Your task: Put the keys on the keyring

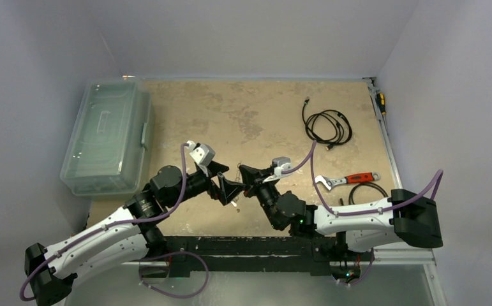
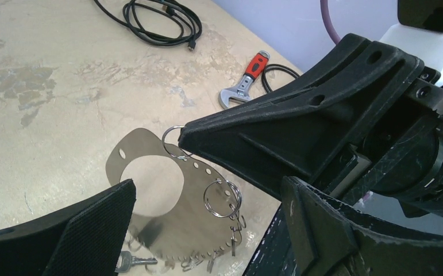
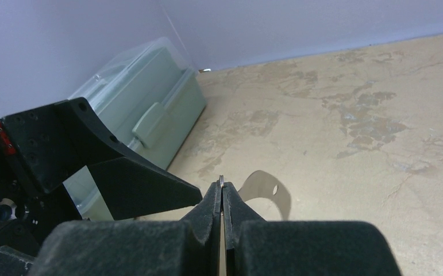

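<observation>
The keyring [image 2: 150, 152] is a flat silvery crescent plate with holes along its edge. It hangs above the table from a small split ring [image 2: 172, 141] pinched in my right gripper [image 2: 185, 135], which is shut [image 3: 221, 187]. A second split ring [image 2: 222, 198] and some small hooks dangle from the plate's edge. My left gripper [image 2: 207, 184] is open, one finger on each side of the plate without touching it. One plain silver key [image 2: 133, 263] lies on the table below the plate. In the top view both grippers [image 1: 229, 188] meet tip to tip at the table's near middle.
A red-handled adjustable wrench [image 1: 346, 180] lies right of the arms with a black cable loop [image 1: 364, 191] beside it. A coiled black cable [image 1: 326, 124] sits at the back right. A clear lidded plastic box [image 1: 106, 137] stands at the left. A screwdriver [image 1: 380, 102] lies by the right wall.
</observation>
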`<state>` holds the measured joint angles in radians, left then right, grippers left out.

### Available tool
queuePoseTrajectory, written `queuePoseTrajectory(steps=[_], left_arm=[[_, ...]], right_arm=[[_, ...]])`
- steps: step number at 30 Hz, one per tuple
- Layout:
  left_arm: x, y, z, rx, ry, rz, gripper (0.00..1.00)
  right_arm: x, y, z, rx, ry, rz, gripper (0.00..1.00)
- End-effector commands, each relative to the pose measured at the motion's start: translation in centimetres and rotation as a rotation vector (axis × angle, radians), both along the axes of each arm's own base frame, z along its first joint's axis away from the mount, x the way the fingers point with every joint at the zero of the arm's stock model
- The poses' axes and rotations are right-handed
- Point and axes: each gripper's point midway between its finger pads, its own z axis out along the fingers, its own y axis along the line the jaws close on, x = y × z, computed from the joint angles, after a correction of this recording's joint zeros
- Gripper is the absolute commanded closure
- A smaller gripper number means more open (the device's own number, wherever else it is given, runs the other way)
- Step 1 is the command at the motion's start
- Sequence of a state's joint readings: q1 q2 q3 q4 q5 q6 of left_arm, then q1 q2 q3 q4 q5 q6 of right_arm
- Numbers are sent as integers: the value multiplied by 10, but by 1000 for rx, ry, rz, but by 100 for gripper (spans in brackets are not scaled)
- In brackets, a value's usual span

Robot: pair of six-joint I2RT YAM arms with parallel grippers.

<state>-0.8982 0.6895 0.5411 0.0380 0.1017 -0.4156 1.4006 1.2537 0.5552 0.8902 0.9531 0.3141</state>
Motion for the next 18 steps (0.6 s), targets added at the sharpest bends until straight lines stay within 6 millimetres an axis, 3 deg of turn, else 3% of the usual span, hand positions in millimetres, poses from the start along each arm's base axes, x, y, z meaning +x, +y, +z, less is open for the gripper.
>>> queuePoseTrajectory(steps=[1,6,10,18], left_arm=[[-4,-1,-2,13,-41,-34,6],[0,0,-13,49,-22,-10,20],[4,4,-32,123,21,20,24],[2,2,-36,143,27,17,9]], right_arm=[[1,-2,35,74,-13,-21,100],[2,2,38,52,-11,-23,100],[3,3,41,44,-11,-23,100],[4,5,44,26,-8,-34,100]])
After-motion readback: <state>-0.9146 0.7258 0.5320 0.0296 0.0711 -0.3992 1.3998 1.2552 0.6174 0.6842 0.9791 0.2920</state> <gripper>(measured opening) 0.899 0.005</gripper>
